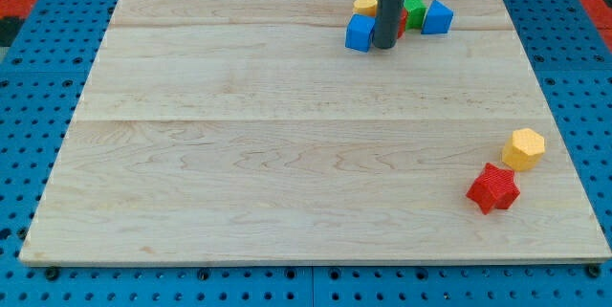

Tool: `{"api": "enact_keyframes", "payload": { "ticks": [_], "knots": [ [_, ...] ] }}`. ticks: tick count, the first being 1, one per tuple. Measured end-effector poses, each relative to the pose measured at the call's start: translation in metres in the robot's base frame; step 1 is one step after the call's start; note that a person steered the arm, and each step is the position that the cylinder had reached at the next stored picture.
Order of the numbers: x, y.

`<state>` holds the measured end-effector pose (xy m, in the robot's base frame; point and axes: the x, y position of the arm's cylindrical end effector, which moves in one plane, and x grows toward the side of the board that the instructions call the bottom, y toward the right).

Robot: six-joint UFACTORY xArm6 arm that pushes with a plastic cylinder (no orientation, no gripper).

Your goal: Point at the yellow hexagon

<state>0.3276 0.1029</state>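
Observation:
The yellow hexagon lies near the board's right edge, low in the view, with a red star-shaped block just below and to its left. My tip is far from them, at the view's top centre. It stands right beside a blue block, on that block's right. The rod hides part of the cluster behind it.
A cluster sits at the top around the rod: a second yellow block, a green block, a sliver of red beside it, and another blue block. The wooden board rests on a blue pegboard.

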Motion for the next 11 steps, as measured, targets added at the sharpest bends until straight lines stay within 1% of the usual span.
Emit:
{"api": "enact_keyframes", "payload": {
  "ticks": [1, 2, 3, 4, 5, 6, 7, 8, 9, 10, 11],
  "knots": [
    [0.014, -0.026],
    [0.005, -0.05],
    [-0.015, -0.031],
    [-0.01, -0.015],
    [0.048, 0.049],
    [0.102, 0.161],
    [0.188, 0.21],
    [0.212, 0.209],
    [0.19, 0.162],
    [0.15, 0.119],
    [0.107, 0.061]
  ]
}}
